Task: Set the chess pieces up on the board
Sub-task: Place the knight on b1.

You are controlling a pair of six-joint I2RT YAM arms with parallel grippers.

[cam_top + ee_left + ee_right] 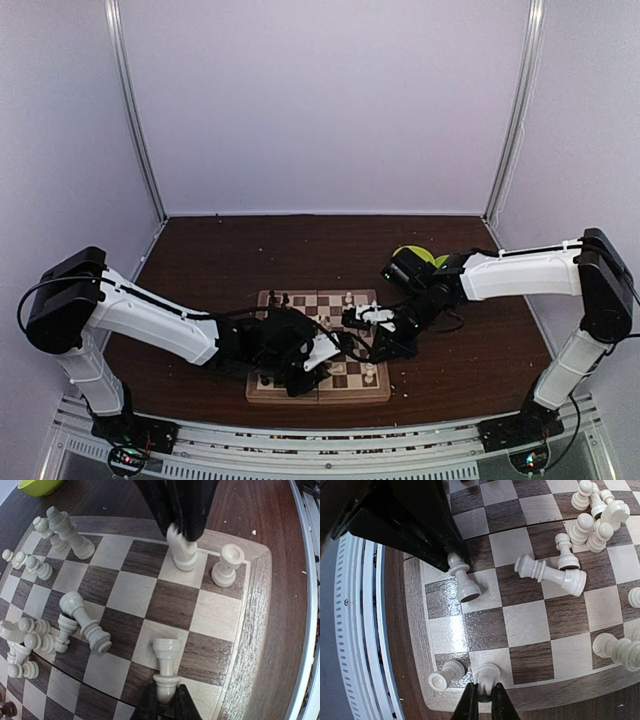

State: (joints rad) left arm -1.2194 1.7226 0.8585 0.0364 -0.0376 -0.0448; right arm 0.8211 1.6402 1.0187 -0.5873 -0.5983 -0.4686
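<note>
Left hand (165, 698) is pinched shut on a tilted white piece (165, 667); right hand (482, 691) grips a second piece (487, 674) near the board's (525, 622) 5 o'clock corner seen from above, beside a rook (445, 676). Working this close, they could collide, or knock the rook over.

Pale lilac walls (320, 100) w/ metal corner posts (135, 110); dark wood table (220, 250), slotted rail (330, 445) near edge.
</note>
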